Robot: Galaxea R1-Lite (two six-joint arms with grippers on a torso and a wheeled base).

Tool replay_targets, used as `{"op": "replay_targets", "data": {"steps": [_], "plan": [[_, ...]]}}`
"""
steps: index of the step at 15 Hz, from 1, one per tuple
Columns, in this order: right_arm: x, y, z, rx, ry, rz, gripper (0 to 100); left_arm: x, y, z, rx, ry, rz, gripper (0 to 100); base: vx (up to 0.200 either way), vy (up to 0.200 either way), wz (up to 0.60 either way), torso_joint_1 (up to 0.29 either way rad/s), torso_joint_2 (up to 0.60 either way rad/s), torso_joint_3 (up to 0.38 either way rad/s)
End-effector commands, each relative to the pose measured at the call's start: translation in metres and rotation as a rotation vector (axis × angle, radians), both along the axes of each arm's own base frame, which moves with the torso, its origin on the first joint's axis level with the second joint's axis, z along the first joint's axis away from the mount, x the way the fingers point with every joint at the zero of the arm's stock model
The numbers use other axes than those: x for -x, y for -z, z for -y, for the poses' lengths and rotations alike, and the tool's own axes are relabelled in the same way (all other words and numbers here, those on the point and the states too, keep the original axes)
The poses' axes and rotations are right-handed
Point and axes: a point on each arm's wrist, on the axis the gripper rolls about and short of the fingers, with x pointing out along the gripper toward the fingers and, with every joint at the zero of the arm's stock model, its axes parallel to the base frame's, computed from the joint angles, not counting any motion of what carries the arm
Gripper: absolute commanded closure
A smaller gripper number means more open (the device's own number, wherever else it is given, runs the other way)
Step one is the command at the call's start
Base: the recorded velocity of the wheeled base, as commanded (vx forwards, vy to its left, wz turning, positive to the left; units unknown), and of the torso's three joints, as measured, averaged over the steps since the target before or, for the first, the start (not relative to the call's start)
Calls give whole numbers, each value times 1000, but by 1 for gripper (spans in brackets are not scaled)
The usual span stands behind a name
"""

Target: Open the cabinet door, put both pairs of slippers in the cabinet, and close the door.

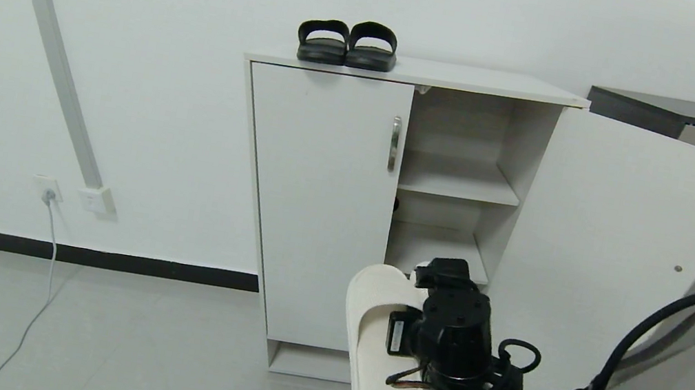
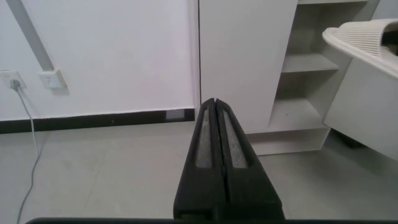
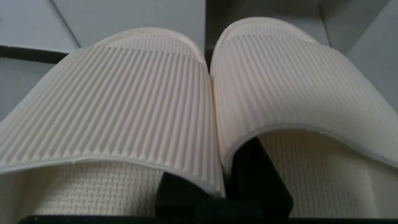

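The first step looks done: the cabinet's (image 1: 491, 82) right door (image 1: 617, 252) stands swung wide, baring the shelves (image 1: 458, 179), which look bare as far as can be seen, while the left door (image 1: 318, 204) is closed. Neither pair is inside yet. The black slippers (image 1: 347, 43) sit side by side on the cabinet top, toward its left end above the closed door, untouched. The white slippers (image 1: 380, 361) are off the floor, carried as a pair in front of the open compartment, toes pointing toward the lower shelf (image 1: 437, 247) and just short of its front edge. So what is left, by my judgement, is stowing this pair, fetching and stowing the black pair, and shutting the door. The right gripper (image 3: 225, 185) is clenched on the white slippers: its dark fingers (image 3: 261, 180) show under and between the two ribbed straps, and it seems to pinch the inner sides of both shoes together, though the straps hide the exact contact. The left gripper (image 2: 214, 149) is idle low and to the left of the cabinet, its two pads pressed flat together with nothing between them, pointing toward the closed door and the wall.
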Motion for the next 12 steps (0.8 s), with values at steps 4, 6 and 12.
{"op": "replay_targets", "data": {"steps": [4, 6, 12], "plan": [[-23, 12, -19, -5, 179, -36, 100, 0, 0, 0, 0, 0, -2, 100, 0, -100, 0, 2, 2, 2], [-24, 13, -17, -1, 183, -37, 100, 0, 0, 0, 0, 0, -2, 100, 0, -200, 0, 2, 5, 5], [-26, 25, -17, 24, 187, -56, 100, 0, 0, 0, 0, 0, -2, 100, 0, -133, 0, 3, 2, 2]]}}
